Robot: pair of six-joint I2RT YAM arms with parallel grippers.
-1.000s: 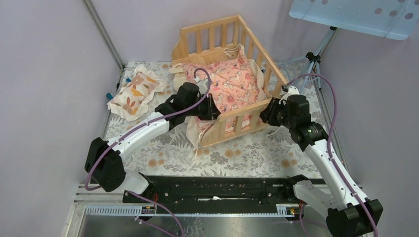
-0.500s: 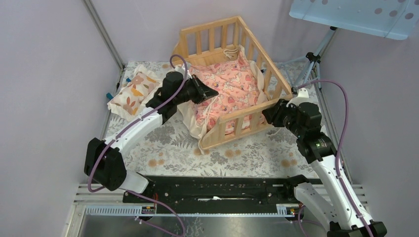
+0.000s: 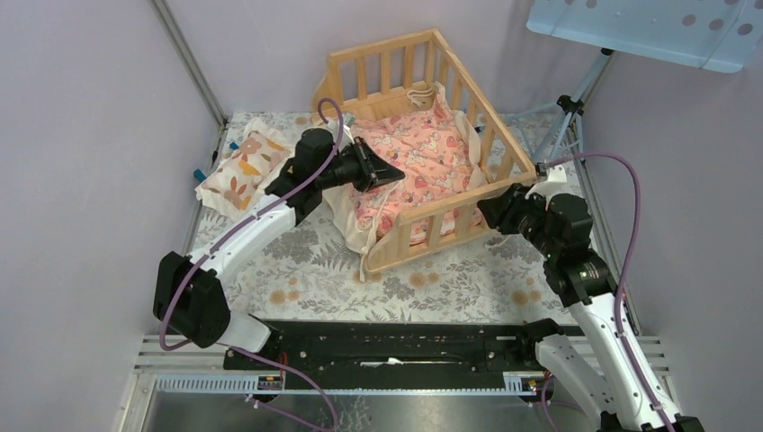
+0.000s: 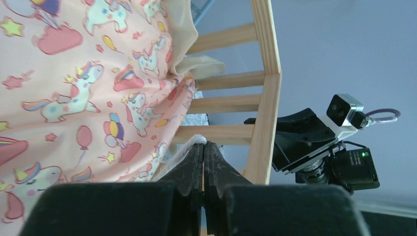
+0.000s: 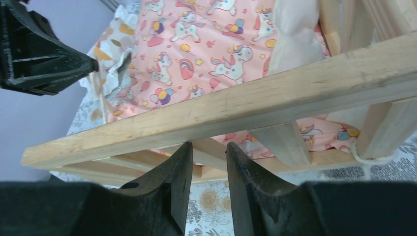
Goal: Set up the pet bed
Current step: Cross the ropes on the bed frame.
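The pet bed (image 3: 441,202) was seen at the far middle of the table (image 3: 306,270). The left gripper (image 4: 203,146) was closed, seemingly on a tie string of the cushion (image 4: 74,73). The right gripper (image 5: 209,147) was held part open beneath the near rail; any grip was hidden.

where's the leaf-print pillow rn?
Top view: the leaf-print pillow lies on the floral table cover at the far left, outside the pet bed and to its left.
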